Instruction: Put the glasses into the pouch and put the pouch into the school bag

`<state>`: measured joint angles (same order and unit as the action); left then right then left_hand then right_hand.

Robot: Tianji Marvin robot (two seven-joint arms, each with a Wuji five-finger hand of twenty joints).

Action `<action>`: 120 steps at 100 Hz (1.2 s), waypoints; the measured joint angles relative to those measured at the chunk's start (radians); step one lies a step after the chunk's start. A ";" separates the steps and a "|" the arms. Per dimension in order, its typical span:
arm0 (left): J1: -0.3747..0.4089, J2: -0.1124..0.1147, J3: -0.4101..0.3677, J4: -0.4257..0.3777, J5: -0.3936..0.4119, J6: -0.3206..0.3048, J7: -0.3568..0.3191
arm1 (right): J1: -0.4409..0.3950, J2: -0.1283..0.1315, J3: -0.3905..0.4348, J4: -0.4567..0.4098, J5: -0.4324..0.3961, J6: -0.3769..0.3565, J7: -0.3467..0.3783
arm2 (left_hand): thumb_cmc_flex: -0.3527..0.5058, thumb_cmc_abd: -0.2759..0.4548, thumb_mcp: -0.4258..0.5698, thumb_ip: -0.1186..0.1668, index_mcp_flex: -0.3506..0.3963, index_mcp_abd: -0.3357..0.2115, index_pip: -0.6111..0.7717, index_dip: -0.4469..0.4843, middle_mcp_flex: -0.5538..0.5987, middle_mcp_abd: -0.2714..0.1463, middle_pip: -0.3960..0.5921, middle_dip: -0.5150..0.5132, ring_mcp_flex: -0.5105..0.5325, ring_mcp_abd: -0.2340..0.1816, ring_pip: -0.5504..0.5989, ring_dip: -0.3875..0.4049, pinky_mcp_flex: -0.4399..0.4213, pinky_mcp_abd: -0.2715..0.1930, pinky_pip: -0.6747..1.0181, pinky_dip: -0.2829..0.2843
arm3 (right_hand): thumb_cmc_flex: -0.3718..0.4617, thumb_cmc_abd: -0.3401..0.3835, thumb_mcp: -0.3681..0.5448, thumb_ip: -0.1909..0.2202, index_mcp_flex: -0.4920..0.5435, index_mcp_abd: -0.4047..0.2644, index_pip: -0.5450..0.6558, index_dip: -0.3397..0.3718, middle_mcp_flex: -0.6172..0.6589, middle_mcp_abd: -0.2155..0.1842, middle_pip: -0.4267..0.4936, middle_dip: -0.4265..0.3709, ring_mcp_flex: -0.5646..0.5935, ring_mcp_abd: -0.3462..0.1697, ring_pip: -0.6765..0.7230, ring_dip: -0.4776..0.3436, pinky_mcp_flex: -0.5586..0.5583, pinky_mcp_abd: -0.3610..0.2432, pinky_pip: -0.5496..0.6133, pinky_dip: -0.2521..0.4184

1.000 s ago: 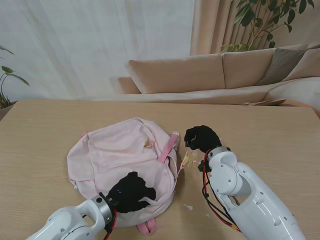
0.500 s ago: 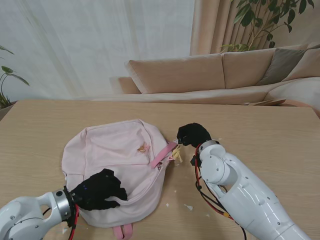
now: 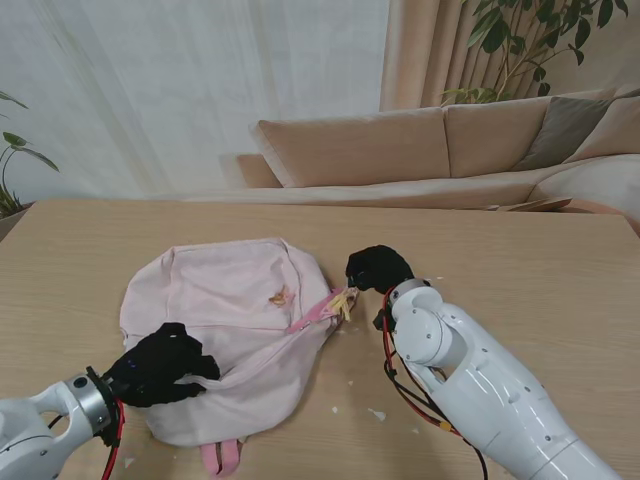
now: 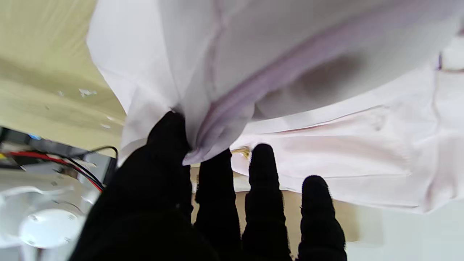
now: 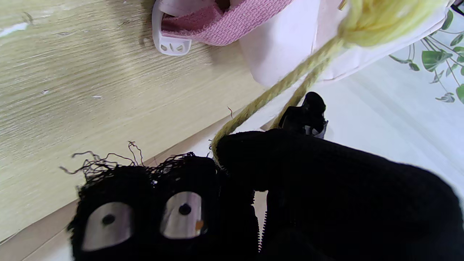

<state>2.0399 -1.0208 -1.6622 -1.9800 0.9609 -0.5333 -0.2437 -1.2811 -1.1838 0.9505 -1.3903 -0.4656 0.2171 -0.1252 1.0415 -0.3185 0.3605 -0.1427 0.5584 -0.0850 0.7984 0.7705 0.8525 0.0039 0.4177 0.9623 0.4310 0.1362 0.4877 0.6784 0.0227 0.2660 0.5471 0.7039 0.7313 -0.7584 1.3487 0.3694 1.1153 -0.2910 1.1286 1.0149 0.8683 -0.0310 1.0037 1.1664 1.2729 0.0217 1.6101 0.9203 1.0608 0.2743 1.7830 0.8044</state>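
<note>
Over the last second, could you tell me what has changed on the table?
The left hand, gripping the school bag, drew back leftward toward me, dragging the bag along. The right hand followed left, keeping the yellow cord pinched. Both grips held.

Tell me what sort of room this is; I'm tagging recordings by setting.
Probably a living room, or one staged as such: a beige sofa behind the wooden table, sheer curtains, and a leafy houseplant.

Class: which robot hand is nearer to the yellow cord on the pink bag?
Right. The right robot hand is closed on the yellow cord. The left robot hand pinches the bag's fabric at its opposite, nearer-left edge.
</note>
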 measured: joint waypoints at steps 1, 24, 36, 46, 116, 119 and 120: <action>0.002 0.000 0.000 -0.003 -0.011 0.012 -0.006 | -0.001 0.000 0.000 -0.001 0.000 -0.001 0.000 | -0.020 -0.003 0.020 0.000 -0.016 0.000 0.000 -0.022 -0.035 0.003 0.000 -0.037 -0.010 0.000 -0.006 -0.004 -0.003 0.001 -0.013 0.000 | 0.000 0.000 0.000 0.000 0.000 0.000 0.000 0.000 0.000 0.000 0.000 0.000 0.000 0.000 0.000 0.000 0.000 0.000 0.000 0.000; -0.004 0.010 0.100 -0.065 -0.057 0.130 -0.061 | -0.045 0.013 0.014 -0.063 -0.026 -0.018 -0.005 | -0.455 0.005 0.093 0.048 -0.183 0.169 -0.226 -0.274 -0.363 0.069 -0.017 -0.460 -0.115 0.027 -0.150 -0.065 -0.013 0.007 -0.208 0.000 | 0.000 0.002 0.002 0.000 0.000 0.000 0.003 0.000 0.000 0.000 0.000 0.000 0.000 0.000 0.001 0.000 0.000 0.000 0.000 0.000; -0.028 0.009 0.208 -0.086 -0.061 0.280 -0.018 | -0.063 0.017 0.017 -0.085 -0.042 -0.024 -0.005 | -0.467 0.068 -0.076 0.061 -0.183 0.217 -0.275 -0.310 -0.363 0.112 -0.017 -0.470 -0.126 0.048 -0.172 -0.065 -0.006 0.010 -0.279 0.008 | 0.000 0.003 0.002 0.000 0.000 0.000 0.004 0.000 0.000 0.000 0.000 0.000 0.000 0.000 0.001 0.000 0.000 0.000 0.000 0.000; -0.060 0.005 0.286 -0.100 0.033 0.336 0.000 | -0.073 0.018 0.020 -0.096 -0.048 -0.026 -0.005 | -0.467 0.108 -0.222 0.079 -0.184 0.255 -0.300 -0.333 -0.373 0.132 -0.029 -0.482 -0.138 0.048 -0.187 -0.071 -0.006 0.010 -0.317 0.026 | 0.000 0.003 0.002 0.000 0.000 0.000 0.004 0.000 0.000 0.000 0.000 0.000 0.000 0.000 0.001 0.000 0.000 0.000 0.000 0.000; -0.305 -0.007 0.672 0.040 0.251 0.772 0.106 | -0.164 0.031 0.047 -0.213 -0.073 -0.071 -0.004 | 0.072 0.031 -0.035 0.028 -0.006 0.198 0.127 -0.193 0.035 0.140 0.197 -0.152 0.116 0.054 0.113 0.029 0.121 0.022 -0.261 0.092 | 0.000 0.003 0.003 0.000 0.000 0.000 0.004 0.000 0.000 0.000 0.000 0.000 0.000 0.000 0.001 0.000 0.000 0.000 0.000 0.000; -0.304 -0.009 0.669 0.041 0.253 0.764 0.099 | -0.164 0.032 0.047 -0.215 -0.073 -0.070 -0.003 | 0.084 0.031 -0.048 0.026 0.003 0.184 0.136 -0.193 0.053 0.141 0.215 -0.137 0.126 0.054 0.141 0.038 0.127 0.022 -0.249 0.103 | 0.000 0.003 0.003 0.000 0.000 0.000 0.004 0.000 0.000 0.000 0.000 0.000 0.000 0.000 0.001 0.000 0.000 0.000 0.000 0.000; -0.304 -0.009 0.667 0.041 0.255 0.760 0.096 | -0.164 0.032 0.047 -0.215 -0.073 -0.070 -0.003 | 0.084 0.031 -0.050 0.025 0.004 0.182 0.137 -0.193 0.054 0.141 0.222 -0.132 0.126 0.054 0.145 0.040 0.128 0.022 -0.246 0.104 | 0.000 0.003 0.003 0.000 0.000 0.000 0.004 0.000 0.000 0.000 0.000 0.000 0.000 0.000 0.002 0.000 0.000 0.000 0.000 0.000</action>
<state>1.7362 -1.0302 -0.9950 -1.9393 1.2163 0.2267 -0.1480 -1.4450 -1.1522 0.9972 -1.6054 -0.5383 0.1470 -0.1281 1.1257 -0.2874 0.3102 -0.1176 0.5628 0.0968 0.9349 0.5779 0.9063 0.1445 0.6398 0.8299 0.5572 0.1906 0.6329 0.7179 0.1510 0.2883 0.3012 0.8075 0.7313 -0.7551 1.3512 0.3695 1.1153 -0.2910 1.1329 1.0150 0.8683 -0.0310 1.0037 1.1669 1.2729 0.0217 1.6116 0.9203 1.0607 0.2742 1.7830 0.8045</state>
